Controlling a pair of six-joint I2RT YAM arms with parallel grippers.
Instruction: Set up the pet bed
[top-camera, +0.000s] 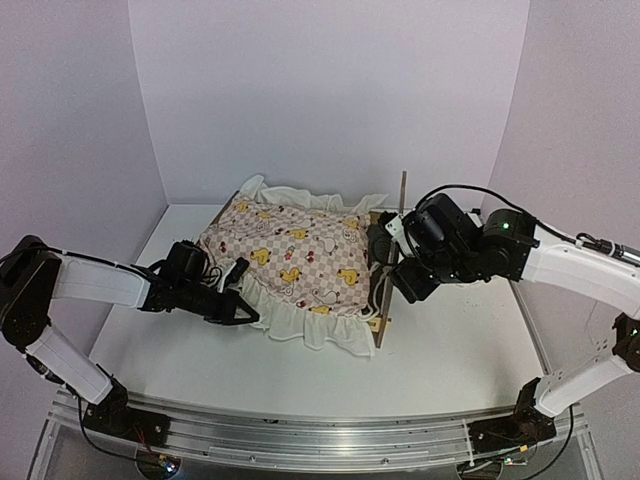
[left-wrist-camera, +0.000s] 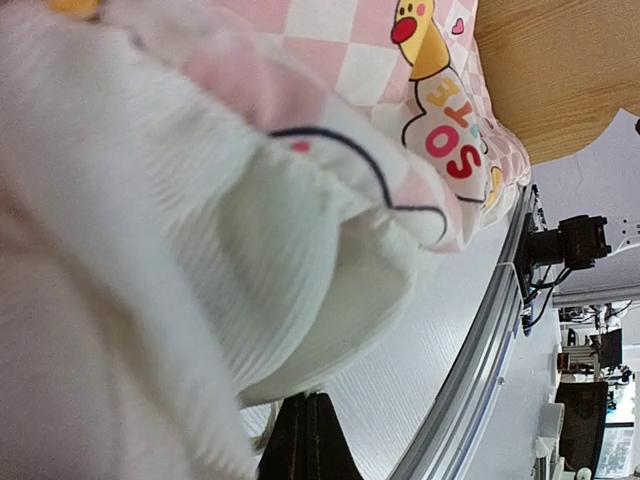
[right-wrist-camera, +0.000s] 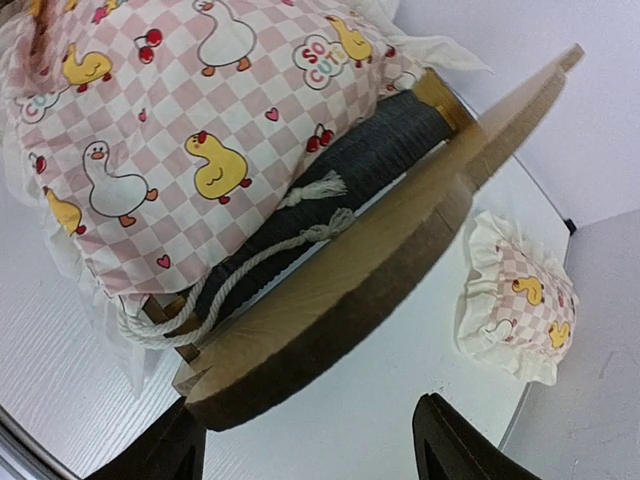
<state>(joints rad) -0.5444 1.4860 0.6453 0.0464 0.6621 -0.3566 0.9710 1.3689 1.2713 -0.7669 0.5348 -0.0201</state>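
The pet bed (top-camera: 403, 190) lies mid-table with its light-wood headboard (right-wrist-camera: 350, 280) on the right. A pink checked duck quilt (top-camera: 300, 250) covers it. Under the quilt (right-wrist-camera: 180, 110) I see the dark grey base (right-wrist-camera: 370, 150) and a white rope (right-wrist-camera: 300, 235). My left gripper (top-camera: 240, 308) sits at the quilt's near-left corner. Its fingertips (left-wrist-camera: 308, 398) are shut on the edge of the cream ruffle (left-wrist-camera: 200, 250), which hangs lifted above the table. My right gripper (top-camera: 385, 285) is at the headboard's near end. It (right-wrist-camera: 300, 450) is open, with the headboard's lower edge just above the gap.
A small matching pillow (right-wrist-camera: 515, 300) lies on the white table right of the headboard. A metal rail (top-camera: 300, 430) runs along the near edge, also seen from the left wrist as the rail (left-wrist-camera: 480, 340). White walls close in the back and sides.
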